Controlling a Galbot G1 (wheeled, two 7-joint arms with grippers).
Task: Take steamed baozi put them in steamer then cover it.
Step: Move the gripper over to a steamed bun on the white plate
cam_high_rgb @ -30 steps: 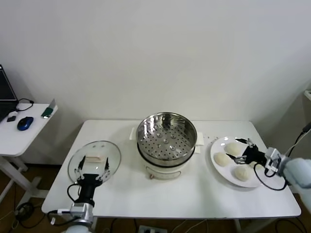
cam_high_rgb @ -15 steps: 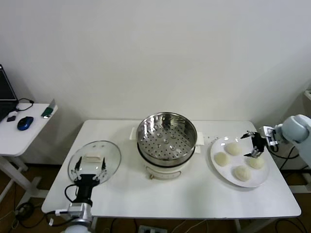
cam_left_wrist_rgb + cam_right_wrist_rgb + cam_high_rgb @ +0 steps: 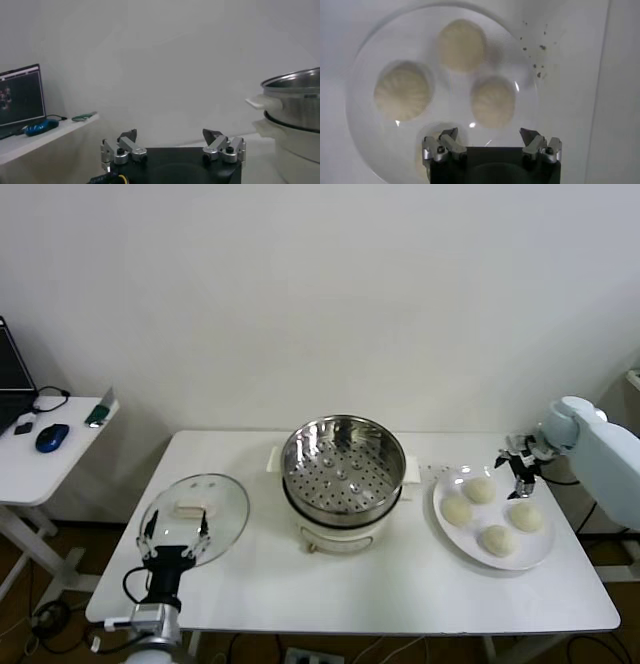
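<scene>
The steamer (image 3: 342, 469), a shiny perforated steel basket on a white pot base, stands mid-table with nothing inside; its side also shows in the left wrist view (image 3: 295, 100). Several cream-white baozi (image 3: 480, 490) lie on a white plate (image 3: 462, 544) to its right. My right gripper (image 3: 520, 460) hovers open over the plate's far edge, looking down on the baozi (image 3: 492, 100) with nothing between its fingers (image 3: 490, 136). The glass cover (image 3: 195, 509) with its cream handle lies flat at the left. My left gripper (image 3: 176, 530) is open at the cover's near edge, holding nothing (image 3: 172, 137).
A small side table (image 3: 50, 459) at far left carries a blue mouse (image 3: 50, 438) and a laptop. Dark specks (image 3: 535, 65) dot the tabletop beside the plate (image 3: 370, 140). The white table's front edge (image 3: 400, 624) runs close to my left arm.
My right gripper has swung from over the baozi down and back to the plate's far edge. My left gripper has drawn back from over the cover toward the table's front.
</scene>
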